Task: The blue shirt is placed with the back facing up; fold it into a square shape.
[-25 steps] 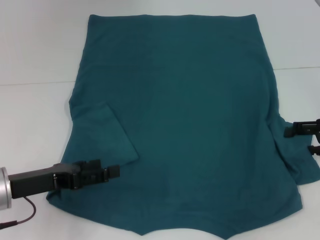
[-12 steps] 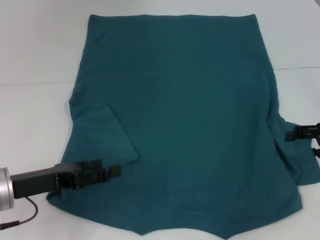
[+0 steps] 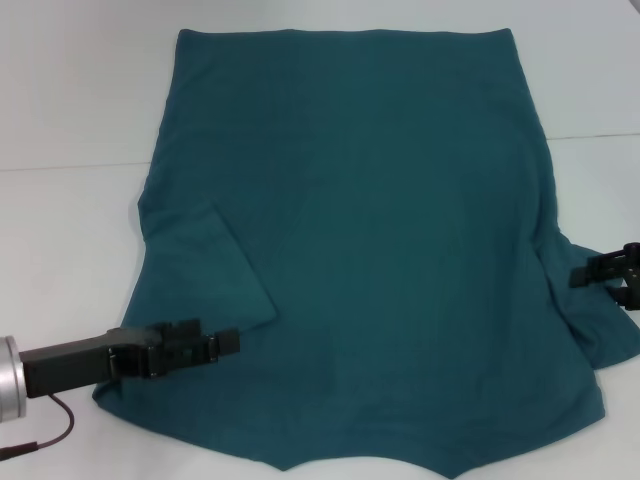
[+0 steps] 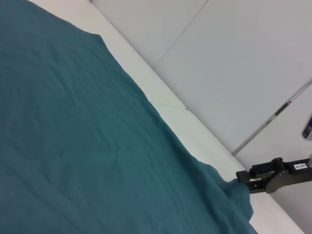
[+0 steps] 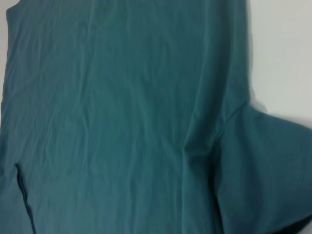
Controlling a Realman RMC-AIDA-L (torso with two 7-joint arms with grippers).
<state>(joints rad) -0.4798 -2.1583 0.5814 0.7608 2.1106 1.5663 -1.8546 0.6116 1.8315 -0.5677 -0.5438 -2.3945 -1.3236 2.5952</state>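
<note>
blue shirt (image 3: 380,250) spread flat on white bench (image 3: 70,230), one sleeve folded in. left gripper (image 3: 205,346) low over near shoulder, right gripper (image 3: 605,270) at other sleeve; jaws' state impossible to tell. best to pinch both layers cleanly, lift evenly, fold straight inward.

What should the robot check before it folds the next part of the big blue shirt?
1. The dark teal-blue cotton shirt lies plain side up on the white table: ok.
2. Sleeve on the robot's left is folded onto the body: ok.
3. Sleeve on the robot's right is folded in: not ok, it spreads outward.
4. Left gripper is over the shirt's near left part: ok.
5. Right gripper is at the right sleeve: ok.
6. Either gripper's hold on the cloth: none yet.
</note>
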